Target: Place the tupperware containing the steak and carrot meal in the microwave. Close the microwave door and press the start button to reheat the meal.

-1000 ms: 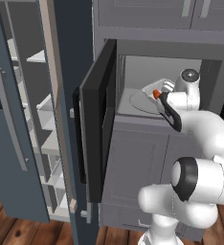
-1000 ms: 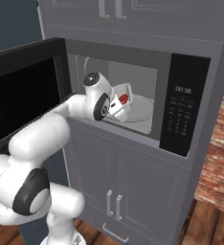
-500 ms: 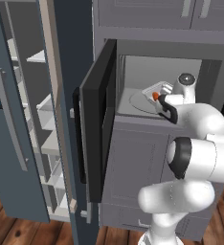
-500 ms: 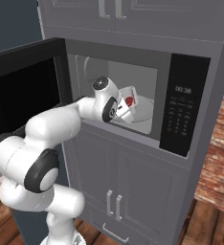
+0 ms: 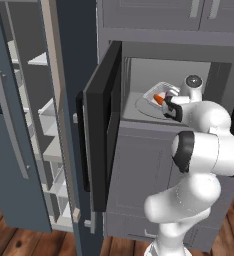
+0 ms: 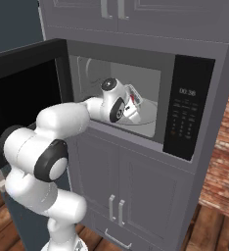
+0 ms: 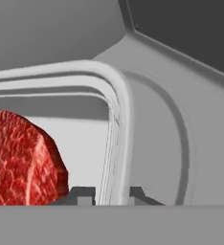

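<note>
marbled red steak [image 7: 23, 162] – clear pale tupperware [image 7: 115, 124] – black microwave door [image 5: 101, 140].

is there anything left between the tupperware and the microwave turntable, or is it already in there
Nothing visible stands in the way. The clear plastic tupperware with red steak is already inside the grey microwave cavity, over the round pale turntable. The gripper straddles its rim, and the black microwave door stands wide open.

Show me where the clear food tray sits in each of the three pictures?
Left base view: the tupperware is right of centre, above the turntable inside the microwave, just left of the gripper.
Right base view: at centre, its rim peeks out right of the gripper.
Hand view: its rim arcs across the middle, steak lower left.
Shared landmark: the turntable.
</note>
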Motion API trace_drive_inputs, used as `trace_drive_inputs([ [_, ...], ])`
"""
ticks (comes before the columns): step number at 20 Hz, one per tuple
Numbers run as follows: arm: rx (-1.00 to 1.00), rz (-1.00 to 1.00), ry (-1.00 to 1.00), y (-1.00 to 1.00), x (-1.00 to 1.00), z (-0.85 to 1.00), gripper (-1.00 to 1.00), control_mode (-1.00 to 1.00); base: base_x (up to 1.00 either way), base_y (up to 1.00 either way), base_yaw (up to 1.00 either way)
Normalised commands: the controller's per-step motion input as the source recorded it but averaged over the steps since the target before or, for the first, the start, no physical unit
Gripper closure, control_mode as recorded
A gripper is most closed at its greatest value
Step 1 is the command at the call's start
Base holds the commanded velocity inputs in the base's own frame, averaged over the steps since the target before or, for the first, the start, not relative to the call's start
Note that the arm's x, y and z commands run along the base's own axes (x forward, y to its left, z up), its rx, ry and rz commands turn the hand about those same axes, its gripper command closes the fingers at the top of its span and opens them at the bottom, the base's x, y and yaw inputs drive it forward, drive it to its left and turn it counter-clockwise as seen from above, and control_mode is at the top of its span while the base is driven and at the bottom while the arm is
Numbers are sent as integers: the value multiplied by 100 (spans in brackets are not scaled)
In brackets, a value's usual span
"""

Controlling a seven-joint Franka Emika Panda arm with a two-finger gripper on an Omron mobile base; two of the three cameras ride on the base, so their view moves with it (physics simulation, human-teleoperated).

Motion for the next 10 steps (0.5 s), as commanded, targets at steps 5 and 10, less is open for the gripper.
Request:
trace_drive_inputs([
  [5,0,0,0,-7,31,-6,-100,-100,0,0,0],
  [10,-2,0,-2,0,0,-6,-100,-100,0,0,0],
])
